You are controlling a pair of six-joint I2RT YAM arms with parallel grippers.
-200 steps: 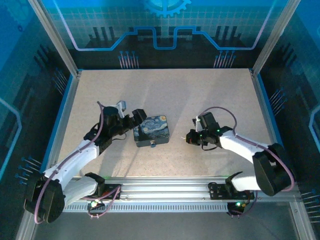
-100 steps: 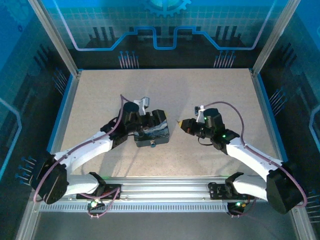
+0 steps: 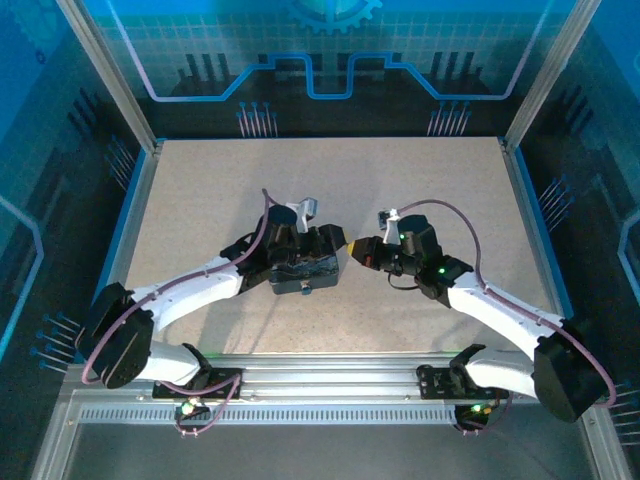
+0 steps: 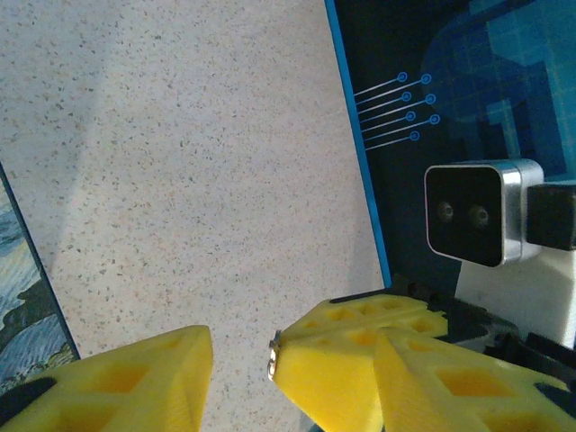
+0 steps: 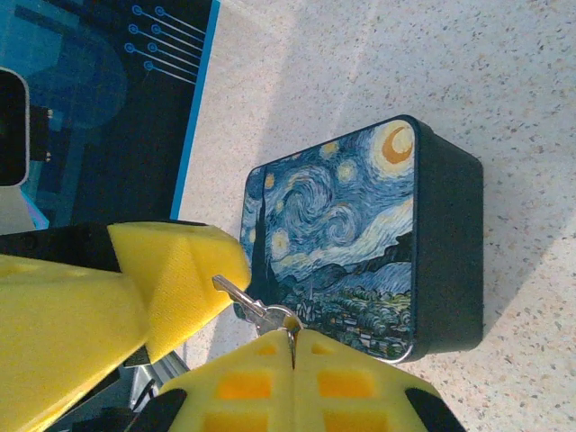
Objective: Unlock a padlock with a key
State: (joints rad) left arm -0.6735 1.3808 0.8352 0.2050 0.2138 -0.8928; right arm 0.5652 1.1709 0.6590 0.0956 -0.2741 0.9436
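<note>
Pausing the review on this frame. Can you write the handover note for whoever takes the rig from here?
Left gripper: open, holding nothing, over the box and close to the other arm's fingertips.
Right gripper: shut on the key, beside the box.
Padlock: at the box's near edge; too small to tell whether it is locked.
Done: key is in hand.
Left: bring the key to the padlock, insert it and turn; the left gripper will probably need to steady the lock.

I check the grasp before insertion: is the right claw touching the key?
Touching. The right wrist view shows the right claw shut on the key: its head is clamped, its blade sticks out.
</note>
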